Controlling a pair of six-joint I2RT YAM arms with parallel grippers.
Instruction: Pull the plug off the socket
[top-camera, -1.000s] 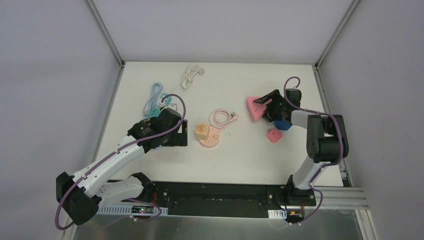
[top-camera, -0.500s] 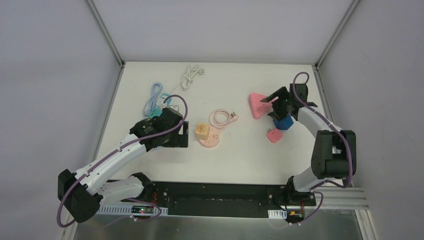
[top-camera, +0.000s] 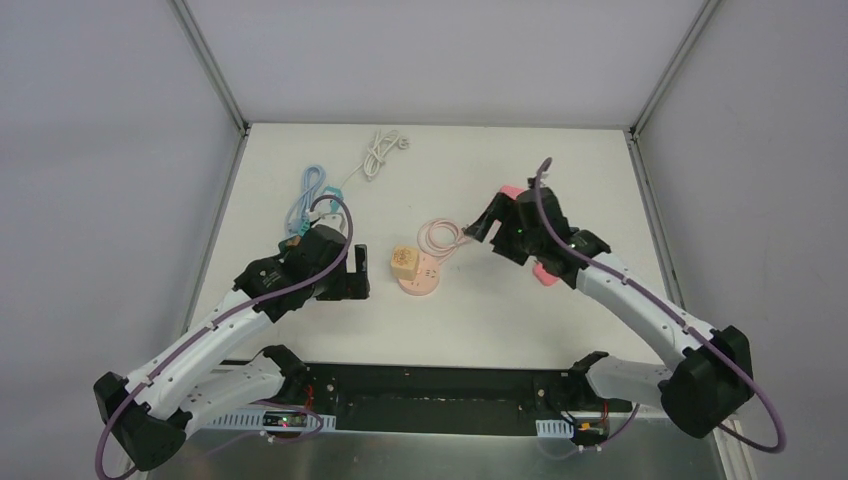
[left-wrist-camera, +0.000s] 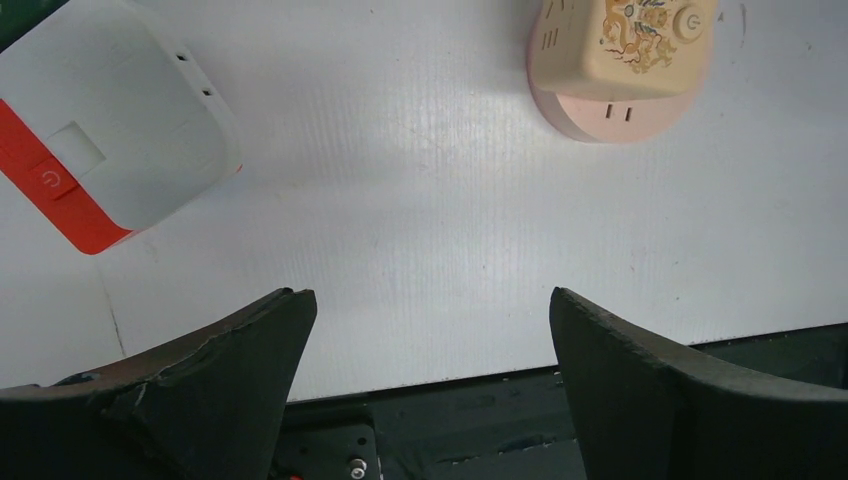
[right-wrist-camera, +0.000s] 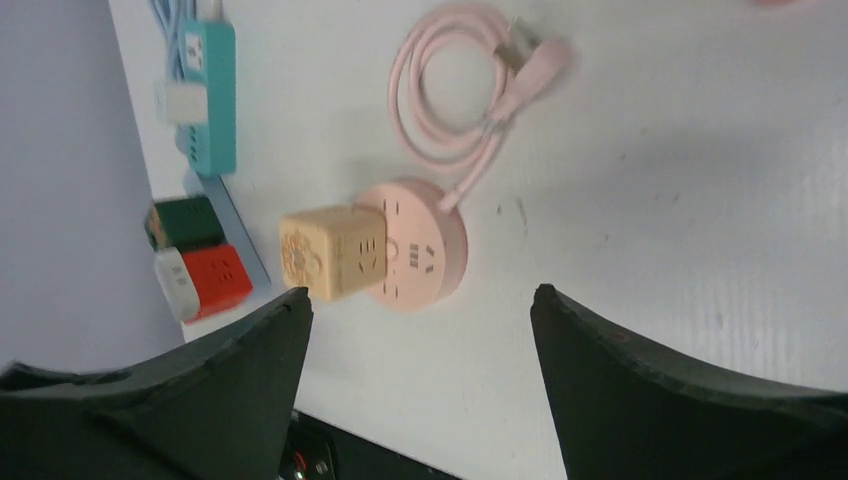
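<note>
A cream cube plug (top-camera: 403, 261) sits plugged into a round pink socket (top-camera: 422, 277) at the table's middle; the plug (right-wrist-camera: 330, 251) and socket (right-wrist-camera: 425, 250) show in the right wrist view, and the plug (left-wrist-camera: 640, 42) and socket (left-wrist-camera: 612, 115) show in the left wrist view. The socket's pink cable (top-camera: 441, 238) lies coiled behind it. My left gripper (top-camera: 357, 272) is open and empty just left of the plug. My right gripper (top-camera: 478, 232) is open and empty, above the table right of the coil.
A white and red adapter (left-wrist-camera: 95, 150) lies under my left arm. A teal power strip (right-wrist-camera: 209, 90) and a green and a red adapter (right-wrist-camera: 195, 255) lie at the left. A pink triangular socket (top-camera: 512, 192) and a pink adapter (top-camera: 545, 275) lie behind my right arm. A white cable (top-camera: 378, 150) is at the back.
My right arm has swung left from the pink triangular socket toward the table's middle. My left gripper has barely moved.
</note>
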